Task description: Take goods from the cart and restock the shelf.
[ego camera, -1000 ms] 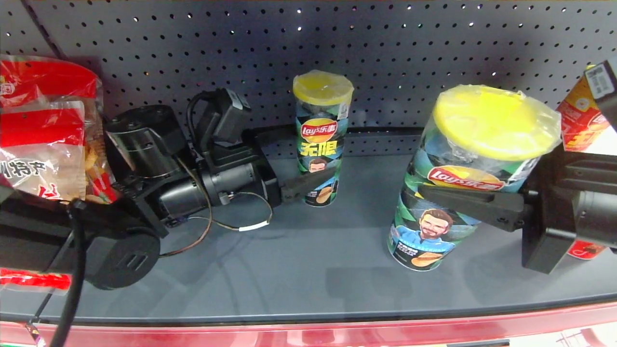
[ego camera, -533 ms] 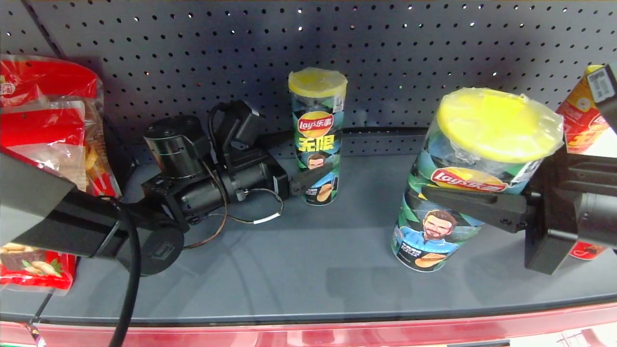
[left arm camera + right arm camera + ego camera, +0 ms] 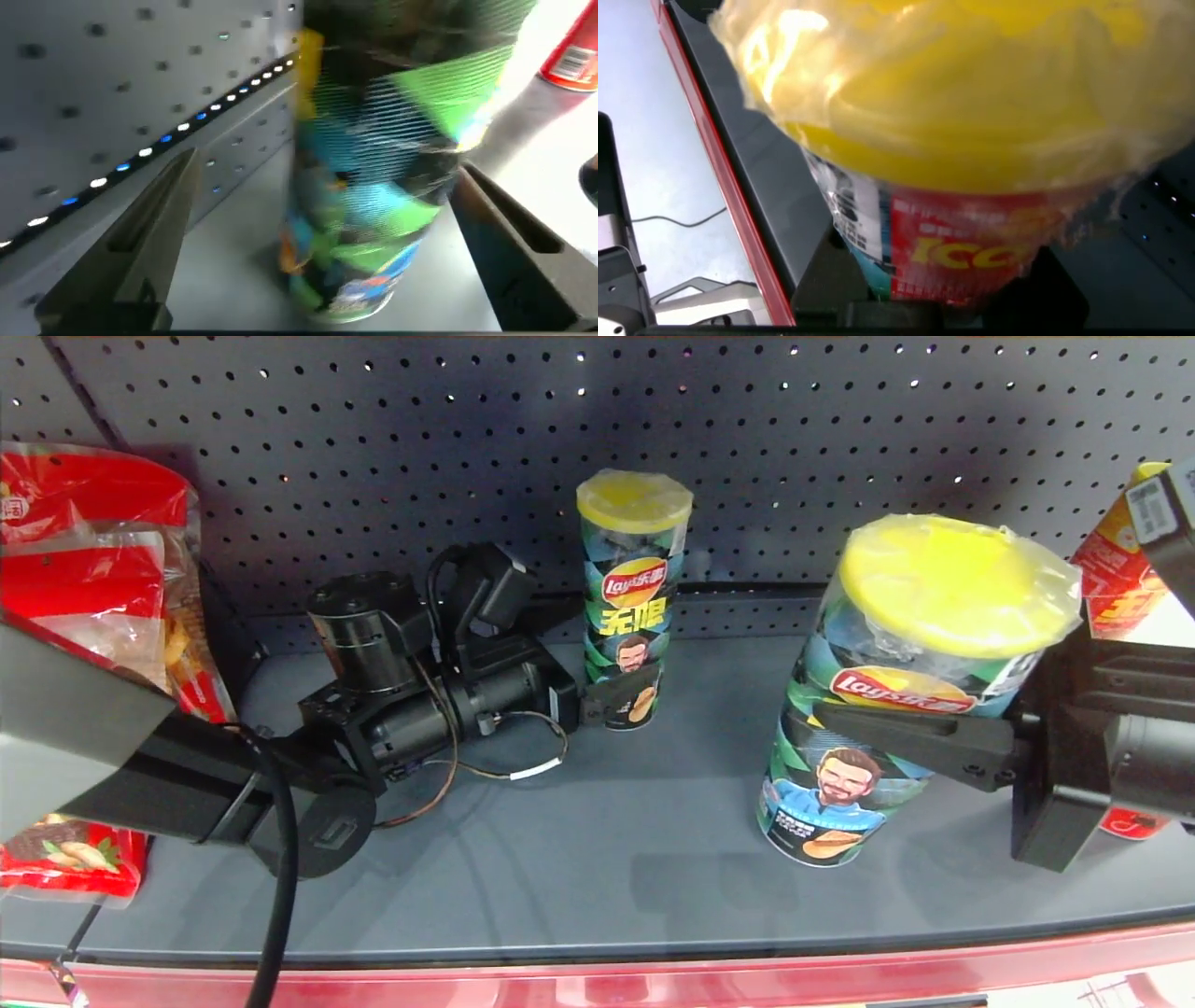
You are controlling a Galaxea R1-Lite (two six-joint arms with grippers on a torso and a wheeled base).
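The shelf (image 3: 607,840) is carrying two tall chip cans with yellow lids in front of a grey pegboard (image 3: 373,448).

The far can (image 3: 635,569) is standing upright at the back of the shelf, near the middle and close to the pegboard. The left claw (image 3: 635,683) is lying low over the shelf to the left of this can. Its fingers are standing apart, one on each side of the can's lower half. In the left wrist view there is a clear gap between one finger (image 3: 159,224) and the can, while the other finger is sitting just beside the can's wall.

The near can (image 3: 845,775) is on the right, leaning with its plastic-wrapped lid tipped toward the right. The right claw (image 3: 859,700) is coming in from the right and is clamped on its middle, one finger crossing the printed front. Whether the can's base is touching the shelf is not clear.

Red and clear snack bags (image 3: 84,569) are sitting at the left end of the shelf. An orange can (image 3: 1116,569) is showing at the far right, behind the right arm. A red front edge (image 3: 653,975) is running along the near side of the shelf.
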